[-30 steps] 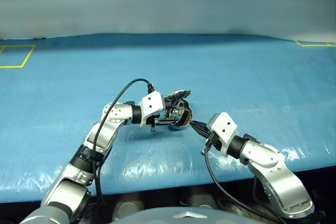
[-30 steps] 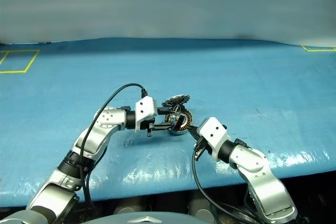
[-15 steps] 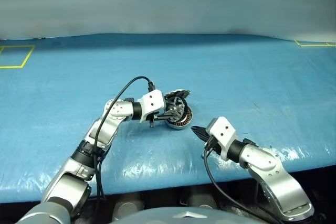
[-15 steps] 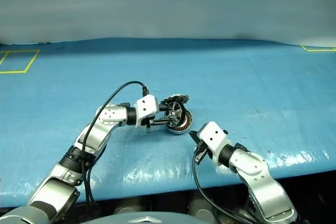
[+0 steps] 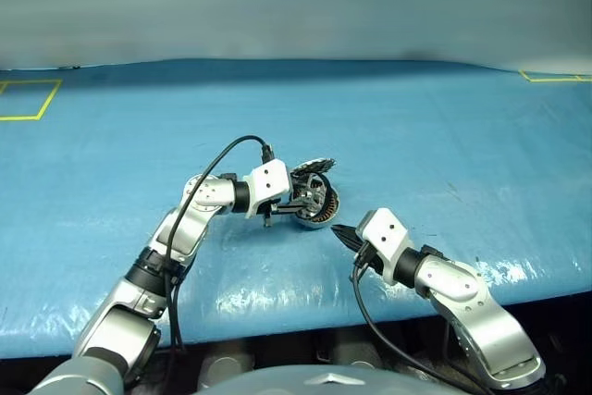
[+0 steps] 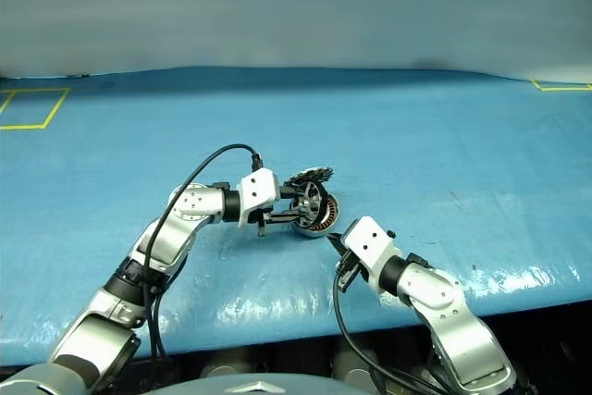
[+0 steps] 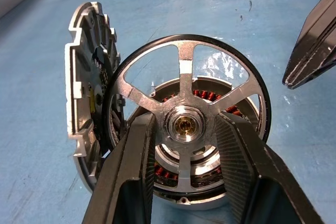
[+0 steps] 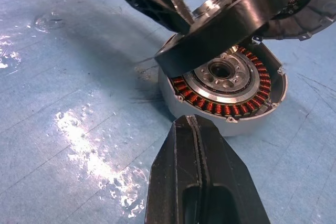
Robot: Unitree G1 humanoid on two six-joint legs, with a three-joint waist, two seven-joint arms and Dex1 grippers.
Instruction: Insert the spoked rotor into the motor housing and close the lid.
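The motor housing [image 8: 226,85], a shallow silver cup with copper windings, lies on the blue table cover. Its lid [image 7: 86,93] stands open at the far rim, dark inner face showing. My left gripper [image 7: 186,145] is shut on the spoked rotor [image 7: 181,77], one finger on each side of the hub. The rotor hangs tilted, almost on edge, just above the housing's mouth [image 5: 324,215]. My right gripper [image 8: 197,129] is shut with nothing in it. Its tip points at the housing's near wall from a short way off [image 5: 340,231].
The blue cover [image 5: 444,136] spreads wide around the housing, with wrinkles and glare patches near the front edge [image 5: 277,321]. Yellow tape marks sit at the far left [image 5: 28,99] and far right [image 5: 555,76] corners. A black cable [image 5: 222,159] loops over my left arm.
The right gripper's tip has drawn slightly back from the housing's rim toward the table's near edge. The left gripper keeps hold of the rotor, which now stands a little more upright.
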